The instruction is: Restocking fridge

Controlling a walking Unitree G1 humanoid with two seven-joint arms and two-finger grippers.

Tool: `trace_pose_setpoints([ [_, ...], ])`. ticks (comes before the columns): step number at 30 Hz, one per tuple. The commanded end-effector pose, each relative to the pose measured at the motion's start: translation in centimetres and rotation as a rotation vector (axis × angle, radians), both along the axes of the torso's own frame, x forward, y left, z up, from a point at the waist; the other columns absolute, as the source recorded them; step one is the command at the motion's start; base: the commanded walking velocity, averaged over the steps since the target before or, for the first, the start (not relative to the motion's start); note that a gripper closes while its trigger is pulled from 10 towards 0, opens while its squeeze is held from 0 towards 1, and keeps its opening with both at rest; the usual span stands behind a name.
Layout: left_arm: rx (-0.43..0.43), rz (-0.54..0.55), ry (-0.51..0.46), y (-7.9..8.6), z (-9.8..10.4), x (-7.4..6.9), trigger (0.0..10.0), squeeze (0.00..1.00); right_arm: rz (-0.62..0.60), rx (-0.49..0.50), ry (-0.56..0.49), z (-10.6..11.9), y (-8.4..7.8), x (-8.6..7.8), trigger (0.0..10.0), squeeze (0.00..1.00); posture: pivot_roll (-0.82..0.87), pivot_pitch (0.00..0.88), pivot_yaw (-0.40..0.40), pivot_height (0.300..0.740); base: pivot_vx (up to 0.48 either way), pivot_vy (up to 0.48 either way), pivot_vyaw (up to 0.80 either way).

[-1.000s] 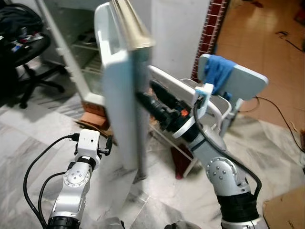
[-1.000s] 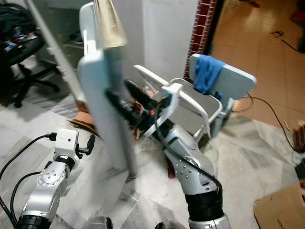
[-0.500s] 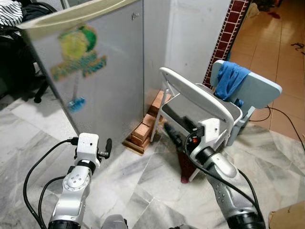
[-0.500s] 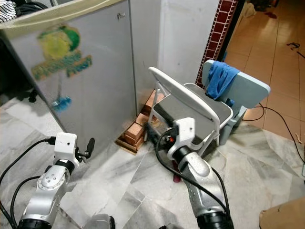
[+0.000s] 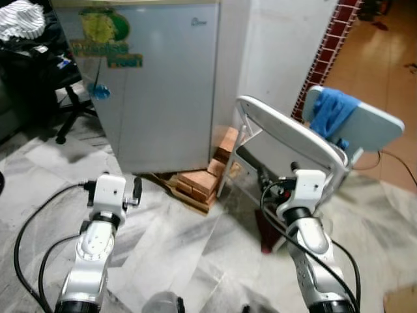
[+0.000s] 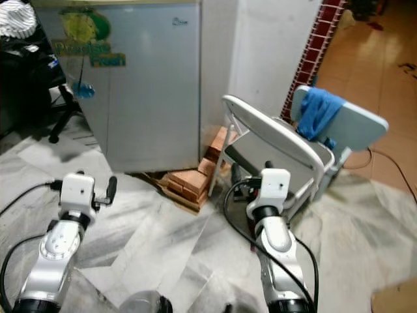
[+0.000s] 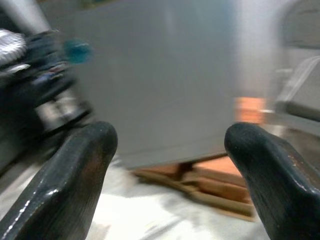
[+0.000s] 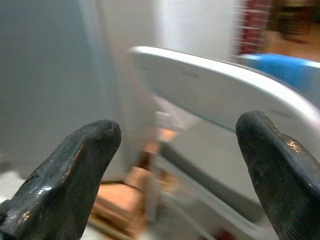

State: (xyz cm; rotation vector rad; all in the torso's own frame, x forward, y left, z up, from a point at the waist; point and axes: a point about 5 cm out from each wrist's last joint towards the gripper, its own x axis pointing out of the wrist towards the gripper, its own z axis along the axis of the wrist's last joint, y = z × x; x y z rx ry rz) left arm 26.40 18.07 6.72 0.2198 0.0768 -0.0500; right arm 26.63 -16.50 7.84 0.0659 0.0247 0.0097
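Right now I have both arms low over the marble floor (image 5: 195, 241): my left hand (image 7: 167, 165) is spread wide and empty, my right hand (image 8: 185, 165) likewise wide, holding nothing. Beyond them lies a stack of bricks (image 5: 199, 182), with a folding chair (image 5: 287, 140) to the right. Farthest, the fridge (image 5: 163, 85) stands upright, long axis vertical, its slightly open door facing me

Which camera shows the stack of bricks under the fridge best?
The left eye view: the bricks sit sharp beside the fridge. The right eye view matches it; both wrist views show them as orange blurs.
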Motion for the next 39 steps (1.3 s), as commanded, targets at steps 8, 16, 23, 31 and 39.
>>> trace_pose_setpoints([
  [8, 0.004, 0.01, -0.004, 0.65, 0.16, 0.12, 10.0, 0.0, -0.017, -0.003, -0.01, -0.14, 0.09, -0.14, 10.0, 0.0, 0.07, 0.037, -0.007, 0.74, 0.0, 0.469, -0.68],
  [16, -0.001, 0.009, -0.008, 0.33, 0.16, 0.41, 10.0, 0.0, 0.001, 0.014, -0.008, -0.16, 0.04, 0.03, 10.0, 0.0, 0.06, 0.027, -0.011, 0.74, 0.0, 0.469, -0.08],
  [23, -0.003, 0.013, -0.006, 0.26, 0.13, 0.55, 10.0, 0.0, 0.023, 0.025, -0.016, 0.05, 0.18, 0.28, 10.0, 0.0, 0.06, 0.026, -0.014, 0.74, 0.0, 0.469, 0.0],
  [31, -0.006, 0.006, 0.0, 0.0, -0.05, 0.44, 10.0, 0.0, 0.033, 0.032, -0.014, -0.06, 0.31, 0.26, 10.0, 0.0, 0.06, 0.029, -0.01, 0.74, 0.0, 0.465, 0.0],
  [39, 0.003, -0.003, 0.006, 0.23, -0.15, 0.41, 10.0, 0.0, 0.021, 0.028, -0.013, -0.16, 0.09, 0.25, 10.0, 0.0, 0.06, 0.029, -0.005, 0.74, 0.0, 0.465, 0.0],
])
